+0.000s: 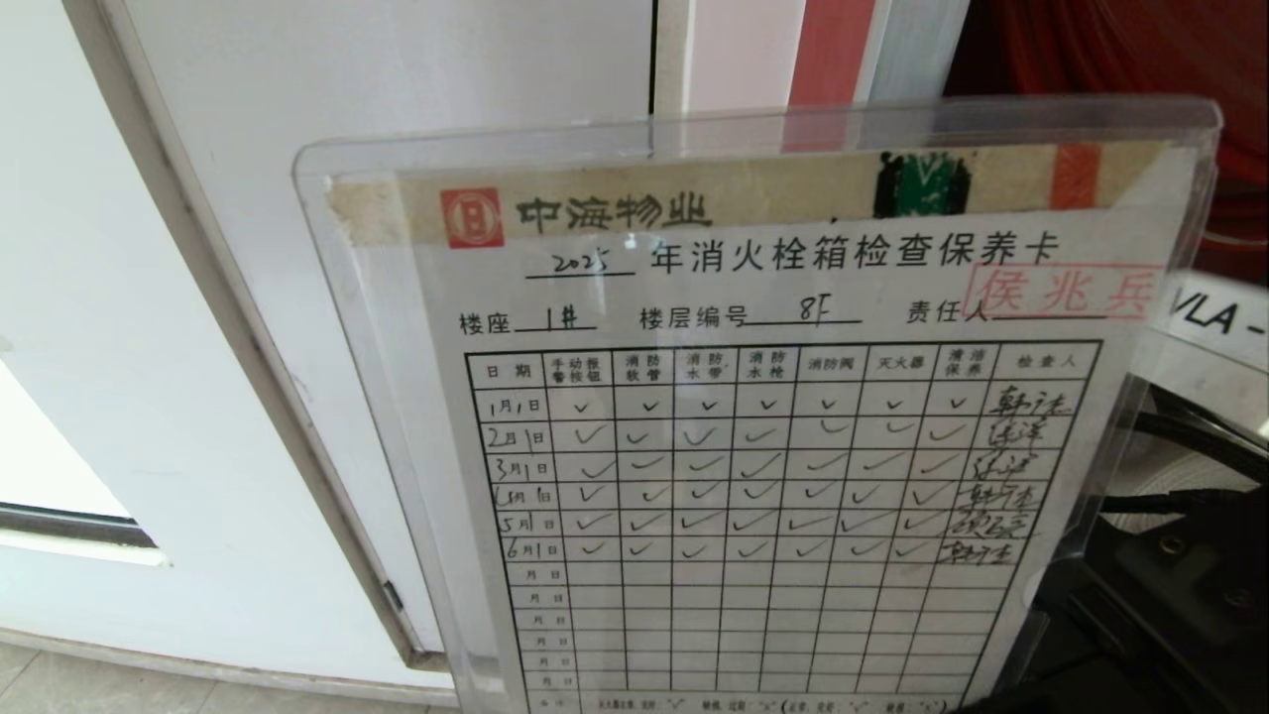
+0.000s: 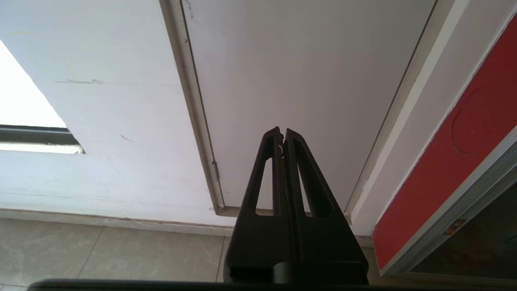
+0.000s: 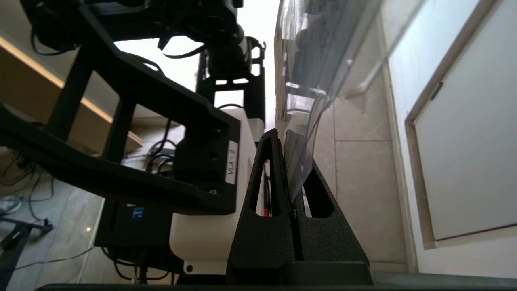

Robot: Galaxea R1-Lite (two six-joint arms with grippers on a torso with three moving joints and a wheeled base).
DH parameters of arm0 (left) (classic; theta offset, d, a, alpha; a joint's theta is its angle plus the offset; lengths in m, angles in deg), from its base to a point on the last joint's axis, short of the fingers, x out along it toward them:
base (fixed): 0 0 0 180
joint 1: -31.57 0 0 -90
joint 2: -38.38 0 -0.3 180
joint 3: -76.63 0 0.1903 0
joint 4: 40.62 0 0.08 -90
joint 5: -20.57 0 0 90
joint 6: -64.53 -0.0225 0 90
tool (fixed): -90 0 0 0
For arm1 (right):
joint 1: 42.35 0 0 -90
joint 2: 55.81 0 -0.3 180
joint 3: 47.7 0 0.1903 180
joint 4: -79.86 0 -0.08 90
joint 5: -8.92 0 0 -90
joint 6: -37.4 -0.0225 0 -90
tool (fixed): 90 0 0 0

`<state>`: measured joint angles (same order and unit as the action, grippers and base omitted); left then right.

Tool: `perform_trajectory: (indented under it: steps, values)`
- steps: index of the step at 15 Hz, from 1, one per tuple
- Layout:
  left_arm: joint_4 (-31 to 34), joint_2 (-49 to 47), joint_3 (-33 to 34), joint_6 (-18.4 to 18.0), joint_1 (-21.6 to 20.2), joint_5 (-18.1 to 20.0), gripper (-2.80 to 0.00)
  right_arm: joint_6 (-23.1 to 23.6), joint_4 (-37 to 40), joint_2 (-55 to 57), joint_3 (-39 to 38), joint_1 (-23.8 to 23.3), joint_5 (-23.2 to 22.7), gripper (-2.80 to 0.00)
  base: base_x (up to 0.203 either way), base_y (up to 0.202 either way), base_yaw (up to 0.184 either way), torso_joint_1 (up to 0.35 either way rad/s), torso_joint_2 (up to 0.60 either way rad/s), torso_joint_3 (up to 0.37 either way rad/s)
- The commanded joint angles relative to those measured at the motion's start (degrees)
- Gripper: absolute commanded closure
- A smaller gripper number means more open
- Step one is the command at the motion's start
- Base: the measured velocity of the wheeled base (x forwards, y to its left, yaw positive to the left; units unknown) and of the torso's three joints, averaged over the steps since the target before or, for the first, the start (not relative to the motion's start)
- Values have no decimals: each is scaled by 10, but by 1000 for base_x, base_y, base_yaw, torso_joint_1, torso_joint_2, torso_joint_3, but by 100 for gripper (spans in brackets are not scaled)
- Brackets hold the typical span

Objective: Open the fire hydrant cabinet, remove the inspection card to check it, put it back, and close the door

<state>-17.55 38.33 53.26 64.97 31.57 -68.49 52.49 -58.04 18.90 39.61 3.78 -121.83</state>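
Note:
The inspection card (image 1: 763,446), a printed table with ticks and signatures in a clear plastic sleeve, stands upright close before the head camera and fills most of that view. My right gripper (image 3: 287,151) is shut on the sleeve's lower edge (image 3: 298,161); the card runs edge-on up from the fingers. The right arm (image 1: 1180,585) shows dark behind the card's right side. The red inside of the fire hydrant cabinet (image 1: 1091,50) shows above the card. Its red side (image 2: 464,161) is to the right of my left gripper (image 2: 282,131), which is shut and empty, parked low. I cannot make out the door.
A white panel (image 2: 303,81) in a grey frame stands left of the cabinet, above a tiled floor (image 2: 101,250). A window ledge (image 1: 69,526) lies at the far left. My own base and torso (image 3: 202,226) stand close to the card.

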Motion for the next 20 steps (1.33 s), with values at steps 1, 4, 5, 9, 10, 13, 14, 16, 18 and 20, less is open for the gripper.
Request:
perform_trajectory:
  steps: [1,4,5,9,10,13,14,16,18,20]
  values:
    - [0,0,0,0,0,0,0,-1,1,0,0,11,-2,0,0,0,0,0,0,0]
    - [0,0,0,0,0,0,0,-4,-4,-1,12,10,3,0,0,0,0,0,0,0]
    - [0,0,0,0,0,0,0,-4,-4,-4,18,10,20,0,0,0,0,0,0,0]
    - [0,0,0,0,0,0,0,-5,-4,-14,41,2,44,0,0,0,0,0,0,0]
    - [0,0,0,1,0,0,0,-4,-4,-15,44,-2,48,0,0,0,0,0,0,0]
    - [0,0,0,0,0,0,0,-5,-4,-26,53,-26,51,0,0,0,0,0,0,0]
    - [0,0,0,0,0,0,0,-6,-4,-29,58,-30,51,0,0,0,0,0,0,0]
    - [0,0,0,0,0,0,0,-6,-3,-33,65,-33,51,0,0,0,0,0,0,0]
    - [0,0,0,0,0,0,0,-6,-3,-33,68,-33,50,0,0,0,0,0,0,0]
    - [0,0,0,0,0,0,0,-7,-1,-34,73,-33,51,0,0,0,0,0,0,0]
